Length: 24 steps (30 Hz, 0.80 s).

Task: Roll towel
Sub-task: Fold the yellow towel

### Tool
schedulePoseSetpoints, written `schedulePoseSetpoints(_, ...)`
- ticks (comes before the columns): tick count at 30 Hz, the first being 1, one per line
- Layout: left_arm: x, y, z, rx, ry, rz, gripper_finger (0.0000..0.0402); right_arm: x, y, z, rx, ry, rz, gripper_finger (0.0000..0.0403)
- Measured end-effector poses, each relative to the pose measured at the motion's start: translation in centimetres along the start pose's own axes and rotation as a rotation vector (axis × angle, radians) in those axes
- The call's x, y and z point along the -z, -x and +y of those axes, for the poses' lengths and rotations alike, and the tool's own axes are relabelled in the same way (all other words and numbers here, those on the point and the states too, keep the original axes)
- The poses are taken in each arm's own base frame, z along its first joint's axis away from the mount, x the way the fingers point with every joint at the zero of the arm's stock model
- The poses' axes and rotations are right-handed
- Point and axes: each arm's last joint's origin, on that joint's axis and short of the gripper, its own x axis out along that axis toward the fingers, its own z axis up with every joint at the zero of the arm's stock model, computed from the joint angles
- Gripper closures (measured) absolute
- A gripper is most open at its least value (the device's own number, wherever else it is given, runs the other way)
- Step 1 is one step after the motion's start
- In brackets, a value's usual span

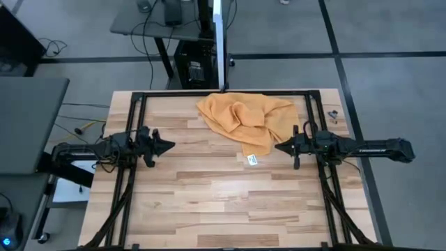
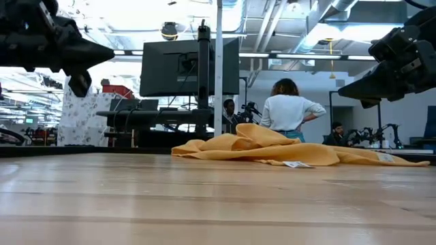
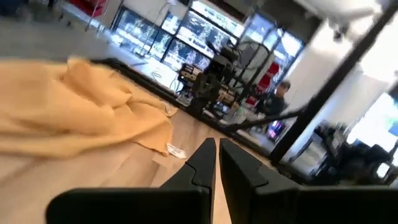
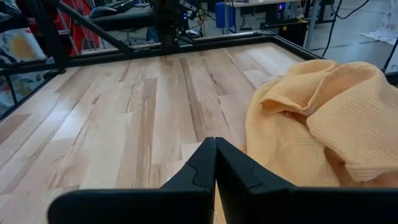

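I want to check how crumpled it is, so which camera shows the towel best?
The high view: the whole towel shows from above, bunched near the table's far edge, white tag included. The low view gives only a flat side profile. Each wrist view catches just part of its folds.

Towel (image 1: pixel 244 117): plain mustard-orange, no print, fine woven texture in the right wrist view; small white tag (image 1: pixel 253 160) with dark markings at one edge. Table (image 1: pixel 209 202): light wood planks in mixed pale and tan tones, streaky grain, black frame along the edges. Left gripper (image 1: pixel 167 146) and right gripper (image 1: pixel 279 146): black, like both arms. Floor beyond table: grey.
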Motion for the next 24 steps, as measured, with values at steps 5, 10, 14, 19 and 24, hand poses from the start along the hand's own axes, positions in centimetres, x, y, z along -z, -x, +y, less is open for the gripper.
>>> schedulePoseSetpoints(5,-4.4,-0.1,-2.9,-0.079,0.055,-0.036,0.0396,-0.1,0.0,-0.5,0.070,0.200,0.000,0.0403)
schedulePoseSetpoints(10,-8.4,-5.8,-7.0,-0.205,-0.142,0.158,0.0396,-0.1,0.0,-0.6,0.077,0.203,0.000,0.0403)
schedulePoseSetpoints(14,-8.8,-14.8,-9.3,-0.241,-0.257,0.378,0.0396,-0.5,0.0,-0.4,0.058,-0.068,-0.043,0.0403)
schedulePoseSetpoints(19,-6.1,-26.1,-9.5,-0.244,-0.346,0.521,0.0396,-1.2,0.2,-0.4,0.038,-0.586,-0.066,0.0403)
schedulePoseSetpoints(24,-2.5,-33.7,-6.8,-0.257,-0.318,0.600,0.0396,-1.3,0.2,-0.2,-0.032,-0.819,-0.052,0.0403)
